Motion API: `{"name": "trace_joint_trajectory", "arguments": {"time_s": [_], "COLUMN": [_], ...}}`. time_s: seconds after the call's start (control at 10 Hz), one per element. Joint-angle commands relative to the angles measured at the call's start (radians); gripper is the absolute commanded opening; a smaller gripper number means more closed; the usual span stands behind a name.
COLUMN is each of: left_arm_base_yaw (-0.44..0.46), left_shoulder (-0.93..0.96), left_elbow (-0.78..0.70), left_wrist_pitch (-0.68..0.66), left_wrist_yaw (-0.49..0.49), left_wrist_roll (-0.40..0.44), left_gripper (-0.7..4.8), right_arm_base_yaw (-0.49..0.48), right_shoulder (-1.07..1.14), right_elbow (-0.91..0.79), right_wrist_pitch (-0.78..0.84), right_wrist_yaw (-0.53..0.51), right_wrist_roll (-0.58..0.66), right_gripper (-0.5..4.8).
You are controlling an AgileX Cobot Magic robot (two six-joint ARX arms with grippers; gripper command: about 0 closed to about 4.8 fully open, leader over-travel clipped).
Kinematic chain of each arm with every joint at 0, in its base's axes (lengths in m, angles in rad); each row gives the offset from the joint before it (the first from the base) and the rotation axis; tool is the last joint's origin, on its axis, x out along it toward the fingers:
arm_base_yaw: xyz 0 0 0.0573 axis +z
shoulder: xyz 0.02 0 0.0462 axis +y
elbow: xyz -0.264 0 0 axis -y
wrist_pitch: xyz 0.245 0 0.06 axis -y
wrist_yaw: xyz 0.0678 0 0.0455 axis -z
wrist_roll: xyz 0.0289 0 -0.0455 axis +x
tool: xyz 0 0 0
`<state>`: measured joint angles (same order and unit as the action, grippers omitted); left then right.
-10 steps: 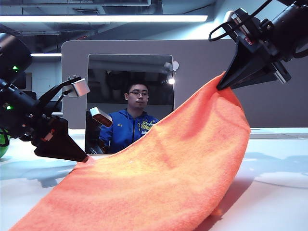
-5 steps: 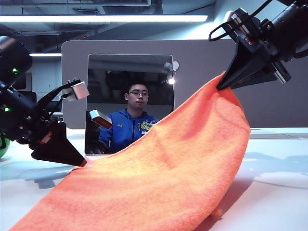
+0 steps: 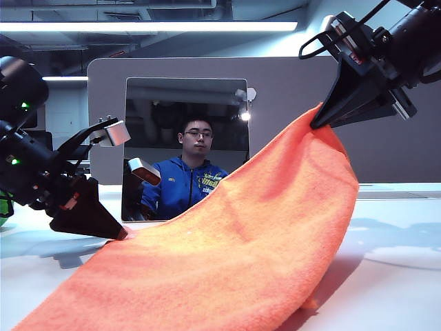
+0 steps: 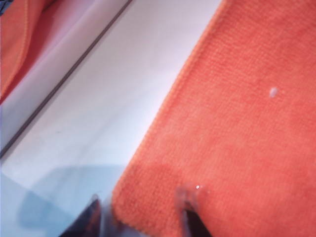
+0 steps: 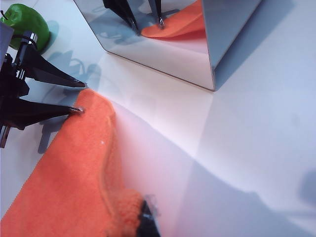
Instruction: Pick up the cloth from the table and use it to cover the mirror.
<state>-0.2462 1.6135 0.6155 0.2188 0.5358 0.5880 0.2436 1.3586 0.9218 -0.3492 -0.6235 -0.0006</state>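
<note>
Orange cloth (image 3: 227,255): big and fuzzy; one corner is up in the air on the right of the exterior view, the rest slopes down and lies on the white table (image 3: 400,276); it sits in front of the mirror and hides none of the glass top yet
Mirror (image 3: 186,148): stands upright at the back, against a grey wall (image 3: 310,89); its glass shows a man in a blue top; in the right wrist view the mirror (image 5: 168,44) shows the cloth and two dark fingers
Right gripper (image 3: 324,118): up high on the right of the exterior view; jaws pinched tight on the cloth's top corner; the right wrist view shows a dark tip (image 5: 145,224) sunk in the fuzz
Left gripper (image 3: 118,233): low down on the left of the exterior view, at the cloth's other corner; jaws wide apart, nothing held; in the left wrist view one finger (image 4: 190,210) is over the cloth and the other (image 4: 89,219) is over bare table, with the cloth edge between them
Step now: I think the second corner is being picked up; one corner is already held
Next move: I think the left jaws must go down and squeeze on the edge; then both arms lift and lay the cloth over the mirror
Green thing (image 5: 27,24): round, on the table past the left gripper
Writing: some print on the man's top, too small to read; no other labels seen
</note>
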Motion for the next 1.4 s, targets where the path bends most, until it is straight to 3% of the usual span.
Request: {"name": "trace_joint_trajectory", "arguments": {"time_s": [0.1, 0.3, 0.5, 0.6, 0.7, 0.8, 1.0, 1.3, 1.4], "left_arm_base_yaw": [-0.001, -0.001, -0.001, -0.001, -0.001, -0.001, -0.001, -0.001, 0.000], "left_shoulder": [0.001, 0.001, 0.001, 0.001, 0.001, -0.021, -0.090, -0.158, -0.186], "left_elbow": [0.004, 0.004, 0.004, 0.004, 0.004, 0.004, 0.004, 0.004, 0.004], "left_wrist_pitch": [-0.001, -0.001, 0.000, 0.000, 0.014, 0.106, 0.258, 0.323, 0.390], "left_wrist_yaw": [0.007, 0.007, 0.001, 0.002, 0.004, 0.011, 0.006, -0.055, -0.117], "left_wrist_roll": [-0.002, -0.002, -0.002, -0.002, -0.053, -0.175, -0.288, -0.316, -0.364], "left_gripper": [1.28, 1.19, -0.06, -0.06, -0.06, -0.06, -0.06, -0.06, -0.06], "right_arm_base_yaw": [0.002, 0.002, 0.002, 0.002, 0.002, 0.002, 0.002, 0.003, 0.005], "right_shoulder": [-0.003, -0.003, 0.001, 0.001, 0.001, 0.001, 0.001, 0.001, 0.001], "right_elbow": [0.002, 0.002, 0.001, 0.001, 0.001, 0.002, 0.003, 0.003, 0.003], "right_wrist_pitch": [0.010, 0.010, 0.009, 0.009, 0.011, 0.040, 0.076, 0.207, 0.303], "right_wrist_yaw": [-0.004, -0.004, -0.004, -0.004, -0.004, -0.005, -0.005, -0.004, -0.004], "right_wrist_roll": [-0.004, -0.004, -0.004, -0.004, -0.004, -0.004, -0.003, -0.003, -0.003], "right_gripper": [-0.05, -0.05, -0.05, -0.05, -0.05, -0.05, -0.05, -0.05, -0.05]}}
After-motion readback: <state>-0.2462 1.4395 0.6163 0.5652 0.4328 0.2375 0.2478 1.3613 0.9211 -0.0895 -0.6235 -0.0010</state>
